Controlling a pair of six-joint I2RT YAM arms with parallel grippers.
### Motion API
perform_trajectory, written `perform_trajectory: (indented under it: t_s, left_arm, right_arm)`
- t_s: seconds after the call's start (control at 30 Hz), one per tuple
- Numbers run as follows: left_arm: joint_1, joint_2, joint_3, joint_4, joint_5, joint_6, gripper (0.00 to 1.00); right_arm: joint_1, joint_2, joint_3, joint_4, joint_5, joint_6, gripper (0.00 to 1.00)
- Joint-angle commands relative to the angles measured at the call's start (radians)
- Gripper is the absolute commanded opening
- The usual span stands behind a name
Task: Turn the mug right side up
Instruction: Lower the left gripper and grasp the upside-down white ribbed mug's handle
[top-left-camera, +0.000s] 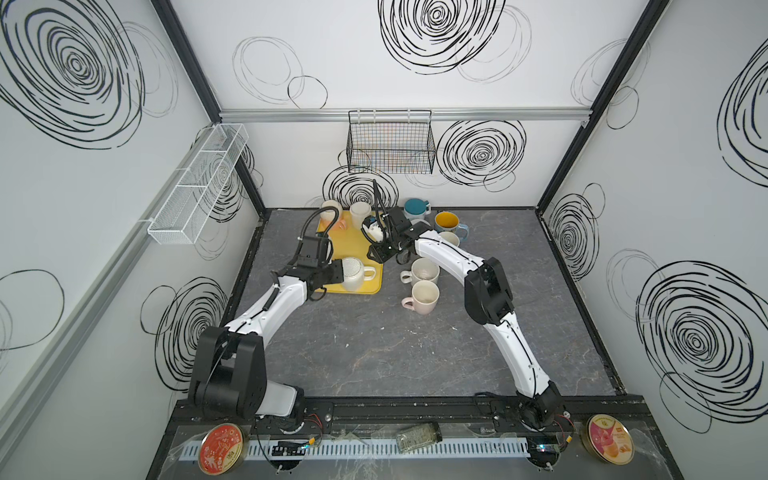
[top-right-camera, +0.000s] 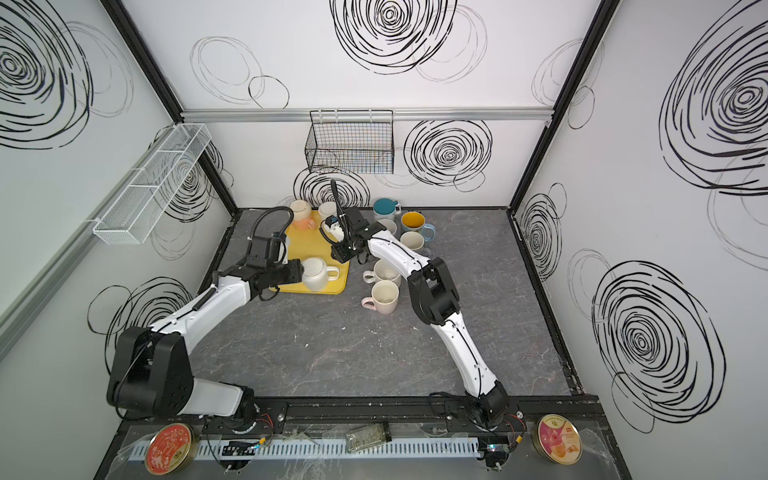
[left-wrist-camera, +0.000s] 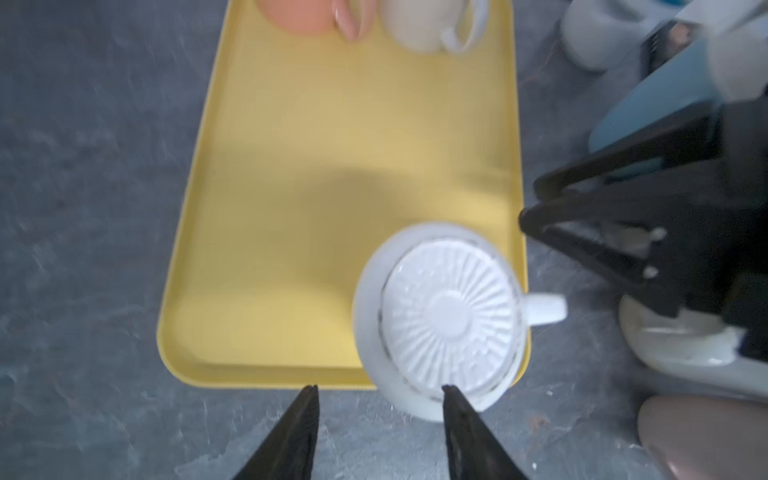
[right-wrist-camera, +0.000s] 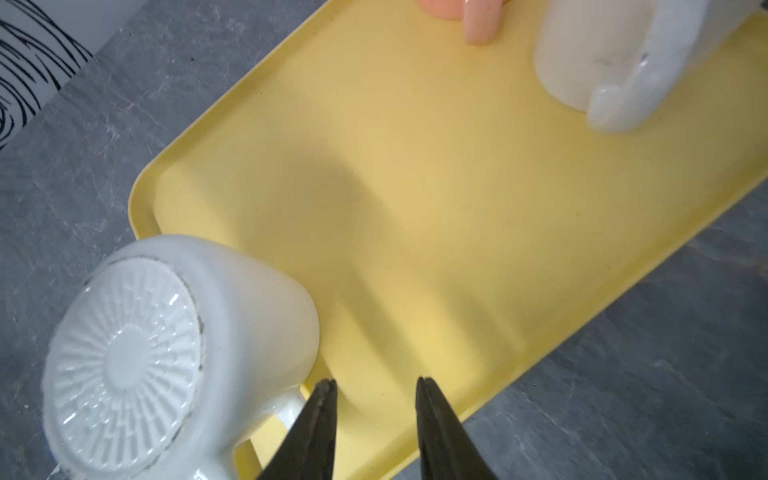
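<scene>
The white mug (top-left-camera: 353, 275) stands upside down, ribbed base up, on the yellow tray (top-left-camera: 345, 239).

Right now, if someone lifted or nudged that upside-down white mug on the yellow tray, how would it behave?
The white mug looks glossy and ceramic-like: probably rigid, slippery, chippable. Standing rim-down, it likely slides across the yellow tray rather than tipping. Near the tray's corner, a push outward might catch the raised rim and tip it.

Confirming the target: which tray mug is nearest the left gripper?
The white mug, ribbed base up, at the tray's near right corner; the peach mug and cream mug stand at its far end.
</scene>
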Motion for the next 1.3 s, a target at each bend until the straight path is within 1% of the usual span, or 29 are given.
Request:
perform_trajectory:
  t_s: [0.0, 0.07, 0.13, 0.3, 0.37, 0.43, 0.53, 0.6, 0.8, 0.97, 1.13, 1.27]
  left_arm:
    - [0.004, -0.039, -0.095, 0.119, 0.064, -0.120, 0.48]
    - [0.006, -0.036, -0.140, 0.199, 0.111, -0.183, 0.43]
    - [0.002, -0.009, -0.149, 0.257, 0.152, -0.220, 0.40]
    - [0.000, 0.096, -0.062, 0.288, 0.148, -0.225, 0.38]
    - [0.004, 0.134, -0.008, 0.275, 0.121, -0.216, 0.42]
    - [0.009, 0.160, 0.036, 0.259, 0.063, -0.204, 0.47]
    - [0.016, 0.185, 0.087, 0.232, 0.021, -0.198, 0.47]
    - [0.017, 0.188, 0.108, 0.212, 0.009, -0.198, 0.47]
    - [-0.019, 0.149, 0.125, 0.146, -0.050, -0.178, 0.48]
    - [-0.045, 0.185, 0.168, 0.083, -0.054, -0.117, 0.50]
    - [-0.043, 0.278, 0.289, -0.037, -0.069, 0.033, 0.51]
    - [-0.043, 0.345, 0.382, -0.103, -0.077, 0.105, 0.51]
  right_arm:
    - [0.026, -0.051, -0.043, -0.050, -0.032, 0.005, 0.36]
    - [0.040, -0.055, -0.057, -0.057, -0.049, 0.005, 0.35]
    - [0.056, -0.055, -0.057, -0.069, -0.061, 0.008, 0.34]
    - [0.087, -0.061, -0.064, -0.053, -0.067, 0.016, 0.33]
    - [0.095, -0.062, -0.066, -0.039, -0.065, 0.019, 0.33]
    - [0.102, -0.061, -0.067, -0.019, -0.070, 0.030, 0.33]
    - [0.107, -0.063, -0.076, 0.017, -0.098, 0.053, 0.37]
    - [0.111, -0.072, -0.098, 0.043, -0.110, 0.063, 0.37]
    - [0.107, -0.135, -0.185, 0.069, -0.048, 0.064, 0.37]
    - [0.098, -0.209, -0.244, 0.078, 0.014, 0.065, 0.37]
    - [0.091, -0.283, -0.315, 0.117, 0.024, 0.062, 0.37]
    - [0.084, -0.332, -0.373, 0.152, 0.024, 0.065, 0.36]
